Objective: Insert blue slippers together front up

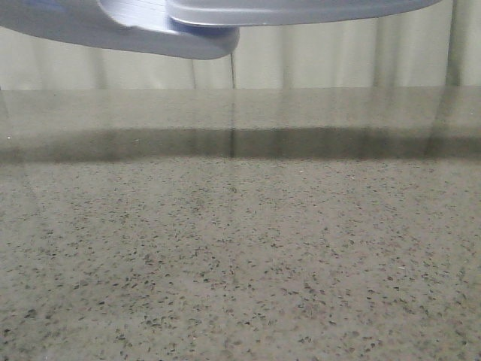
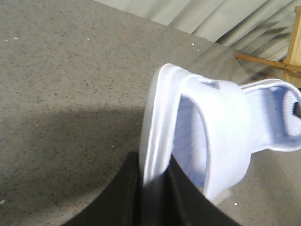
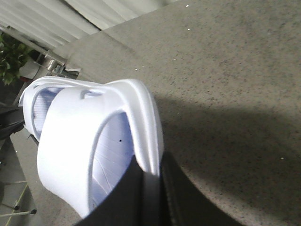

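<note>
Slippers (image 1: 188,26) aloft over speckled table (image 1: 240,256), toes overlapping. Left gripper (image 2: 153,186) clamped on one slipper's (image 2: 197,132) edge, right gripper (image 3: 150,188) clamped on the other (image 3: 89,141).

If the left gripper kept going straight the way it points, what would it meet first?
Probably the other slipper, held by the right arm: it lies just beyond the slipper that the left gripper is clamped on. The two already look overlapped, though depth is unclear. Below is only the table.
</note>
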You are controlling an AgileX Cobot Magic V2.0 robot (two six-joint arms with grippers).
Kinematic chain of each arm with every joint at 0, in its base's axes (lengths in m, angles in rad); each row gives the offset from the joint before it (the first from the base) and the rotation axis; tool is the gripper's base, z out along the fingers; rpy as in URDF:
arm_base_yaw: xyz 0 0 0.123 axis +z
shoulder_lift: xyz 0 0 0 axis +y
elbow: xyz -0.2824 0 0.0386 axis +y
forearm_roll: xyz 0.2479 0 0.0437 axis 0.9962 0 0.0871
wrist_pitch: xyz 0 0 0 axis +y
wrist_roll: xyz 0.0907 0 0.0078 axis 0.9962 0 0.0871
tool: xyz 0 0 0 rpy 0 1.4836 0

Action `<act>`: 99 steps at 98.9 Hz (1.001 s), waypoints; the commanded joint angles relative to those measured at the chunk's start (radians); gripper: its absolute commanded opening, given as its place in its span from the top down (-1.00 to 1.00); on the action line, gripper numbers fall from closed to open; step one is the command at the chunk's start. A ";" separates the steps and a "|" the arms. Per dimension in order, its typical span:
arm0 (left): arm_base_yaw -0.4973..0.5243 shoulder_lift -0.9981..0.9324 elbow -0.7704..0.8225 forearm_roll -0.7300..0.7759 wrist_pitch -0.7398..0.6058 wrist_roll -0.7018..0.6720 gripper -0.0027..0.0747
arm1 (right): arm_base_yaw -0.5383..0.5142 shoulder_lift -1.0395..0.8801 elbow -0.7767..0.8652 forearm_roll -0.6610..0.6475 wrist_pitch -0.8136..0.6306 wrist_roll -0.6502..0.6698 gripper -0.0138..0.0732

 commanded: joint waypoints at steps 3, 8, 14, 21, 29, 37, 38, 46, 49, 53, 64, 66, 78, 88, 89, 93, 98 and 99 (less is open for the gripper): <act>-0.041 -0.034 -0.031 -0.133 0.069 -0.009 0.89 | 0.019 -0.037 -0.029 0.087 0.088 -0.004 0.91; -0.057 -0.034 -0.031 -0.146 0.069 -0.009 0.89 | 0.020 -0.037 -0.029 0.087 0.072 -0.006 0.91; -0.074 -0.034 -0.031 -0.153 0.069 -0.009 0.89 | 0.021 -0.037 -0.029 0.090 0.068 -0.021 0.91; -0.091 -0.034 -0.031 -0.157 0.069 -0.009 0.89 | 0.021 -0.037 -0.029 0.092 0.058 -0.034 0.91; -0.111 -0.034 -0.031 -0.159 0.069 -0.009 0.89 | 0.028 -0.037 -0.029 0.102 0.042 -0.042 0.91; -0.123 -0.034 -0.031 -0.164 0.069 -0.009 0.89 | 0.048 -0.037 -0.029 0.102 0.038 -0.056 0.91; -0.126 -0.034 -0.031 -0.166 0.069 -0.009 0.89 | 0.050 -0.037 -0.029 0.102 0.038 -0.059 0.91; -0.142 -0.034 -0.031 -0.178 0.069 -0.009 0.89 | 0.078 -0.033 -0.029 0.106 0.030 -0.074 0.91; -0.147 -0.034 -0.031 -0.181 0.069 -0.009 0.89 | 0.091 -0.031 -0.029 0.110 0.022 -0.074 0.91; -0.154 -0.034 -0.031 -0.190 0.069 -0.009 0.89 | 0.104 -0.028 -0.029 0.117 0.012 -0.074 0.91; -0.172 -0.034 -0.031 -0.200 0.069 -0.009 0.89 | 0.139 -0.013 -0.029 0.137 -0.004 -0.074 0.91; -0.174 -0.034 -0.031 -0.200 0.069 -0.009 0.89 | 0.143 -0.010 -0.029 0.140 -0.004 -0.074 0.91; -0.186 -0.034 -0.031 -0.221 0.069 -0.009 0.89 | 0.164 0.012 -0.029 0.147 -0.004 -0.074 0.91; -0.186 -0.034 -0.032 -0.254 0.069 -0.009 0.89 | 0.168 0.030 -0.029 0.144 -0.010 -0.074 0.91; -0.186 -0.034 -0.032 -0.256 0.069 -0.009 0.89 | 0.168 0.035 -0.029 0.144 -0.010 -0.074 0.91; -0.186 -0.034 -0.034 -0.263 0.069 -0.009 0.89 | 0.168 0.045 -0.029 0.143 -0.014 -0.074 0.91; -0.186 -0.034 -0.040 -0.263 0.069 -0.009 0.89 | 0.168 0.058 -0.029 0.143 -0.014 -0.074 0.91; -0.186 -0.034 -0.040 -0.264 0.069 -0.009 0.89 | 0.168 0.063 -0.029 0.143 -0.012 -0.074 0.91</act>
